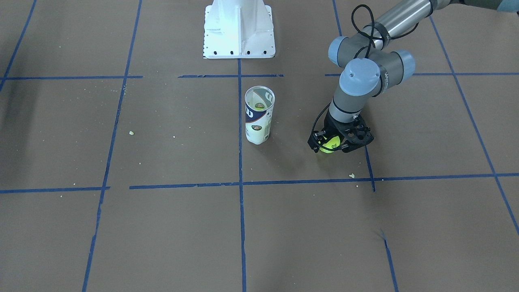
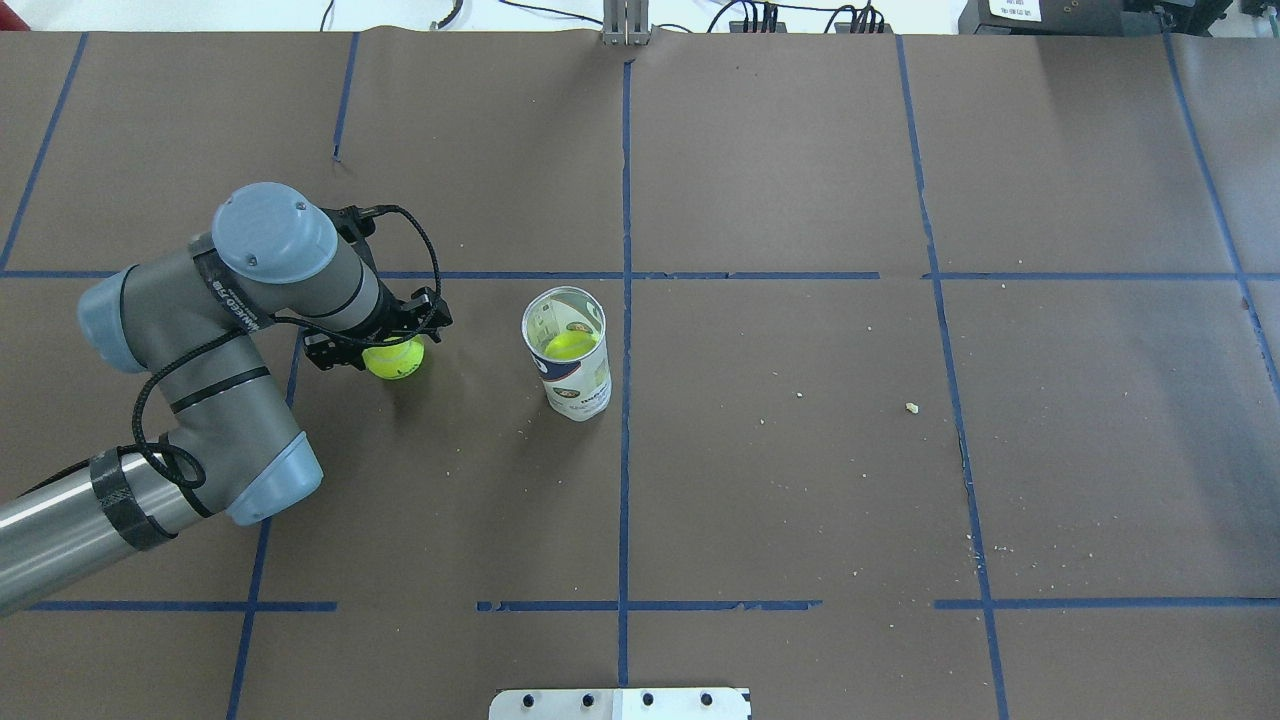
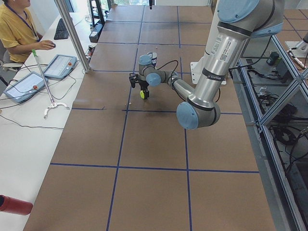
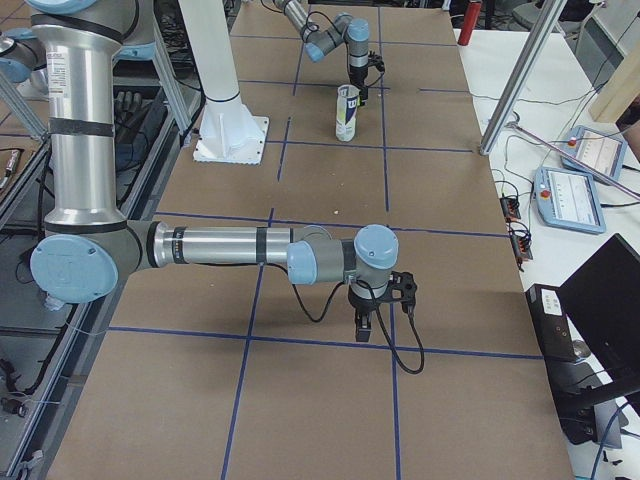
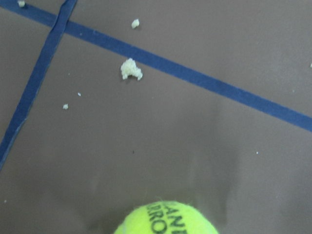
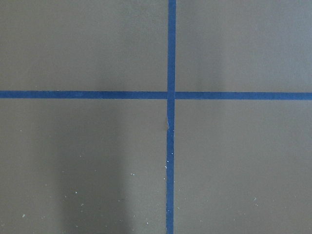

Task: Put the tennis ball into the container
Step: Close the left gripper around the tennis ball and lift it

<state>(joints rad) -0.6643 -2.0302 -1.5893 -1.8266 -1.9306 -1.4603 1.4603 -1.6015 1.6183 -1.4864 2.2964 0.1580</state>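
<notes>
The tennis ball sat low over the brown table in the left gripper, whose fingers stood open around its sides, apart from the upright tube and on the robot's left of it. The overhead and front cameras let us look down into the open tube and see a second ball inside, while the left wrist camera caught only the top of the first ball with its black lettering. The right gripper showed only in the right side view, far from the tube, and it stood wide open.
</notes>
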